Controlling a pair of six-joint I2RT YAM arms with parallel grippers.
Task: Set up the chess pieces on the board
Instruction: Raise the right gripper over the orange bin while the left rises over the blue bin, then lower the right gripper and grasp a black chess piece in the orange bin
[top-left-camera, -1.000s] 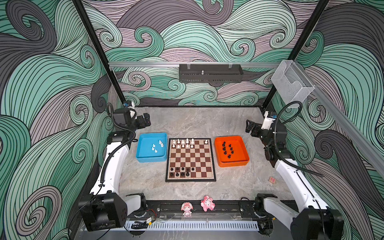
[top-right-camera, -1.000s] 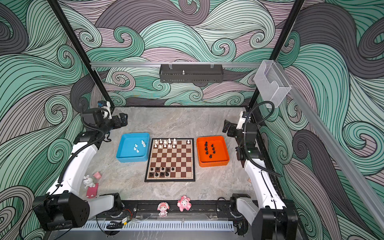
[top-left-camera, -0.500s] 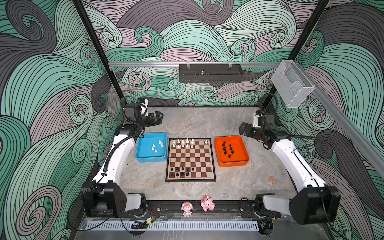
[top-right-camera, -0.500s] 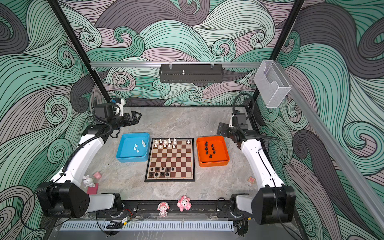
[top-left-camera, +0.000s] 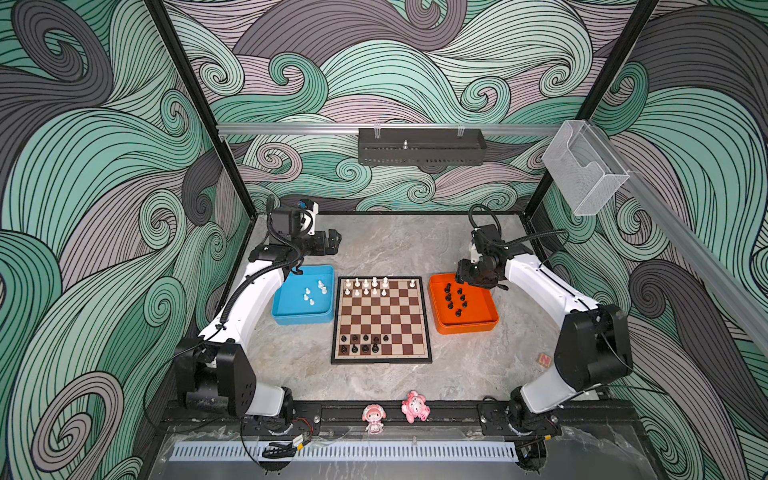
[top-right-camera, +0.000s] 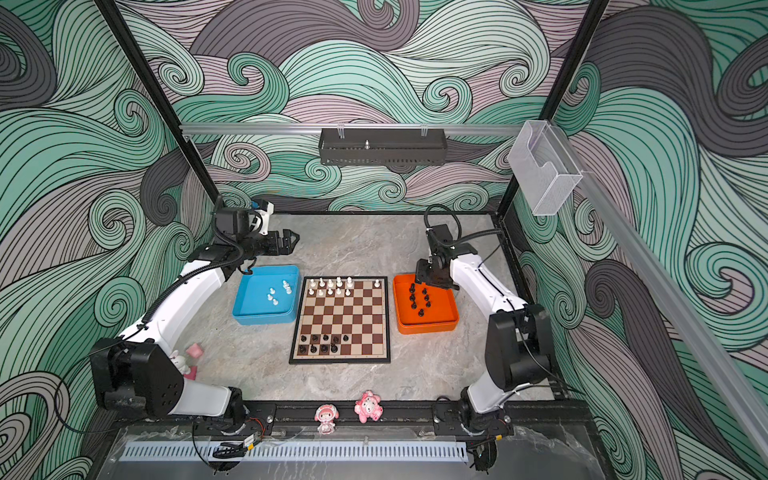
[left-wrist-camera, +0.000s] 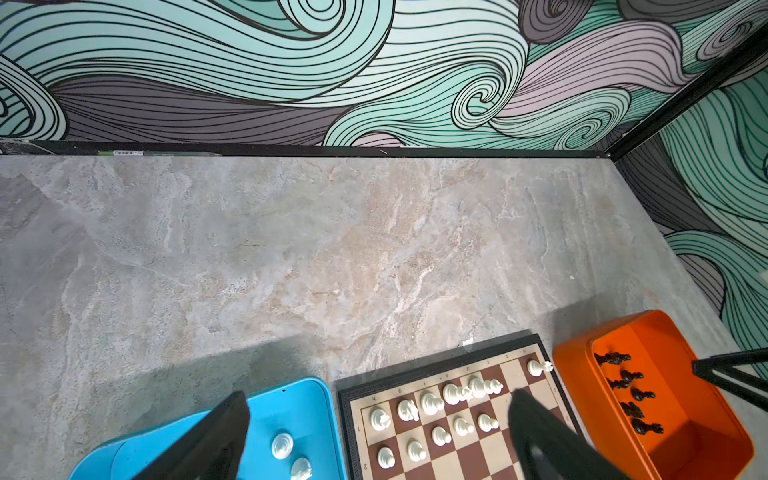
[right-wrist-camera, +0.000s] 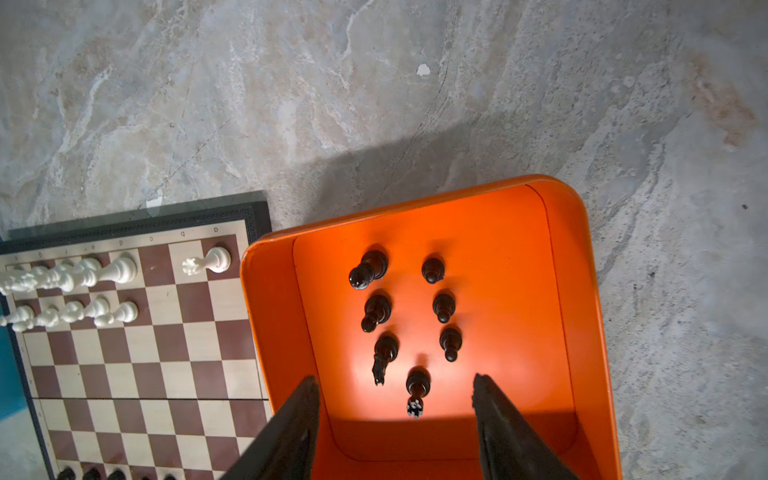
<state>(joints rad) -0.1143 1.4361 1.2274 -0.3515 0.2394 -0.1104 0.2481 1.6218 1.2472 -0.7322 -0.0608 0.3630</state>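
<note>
The right gripper (right-wrist-camera: 394, 379) is hovering over the far end of the orange tray (top-left-camera: 465, 328), which is lying just right of the board (top-left-camera: 382, 316). Its jaws are standing partly apart and gripping nothing. In the right wrist view its 2 fingers (right-wrist-camera: 299, 411) are flanking the closest of the 7 black pieces (right-wrist-camera: 376, 309) standing in that tray, touching none of them. The left gripper (top-left-camera: 332, 241) is hanging above the table (top-left-camera: 395, 249) just beyond the far edge of the blue tray (top-left-camera: 303, 318), left of the board, with jaws spread wide and empty. White pieces (top-left-camera: 365, 286) are occupying part of the board's 2 far rows, and more black pieces are standing on its 2 near rows. A few white ones are sitting in the blue tray.
</note>
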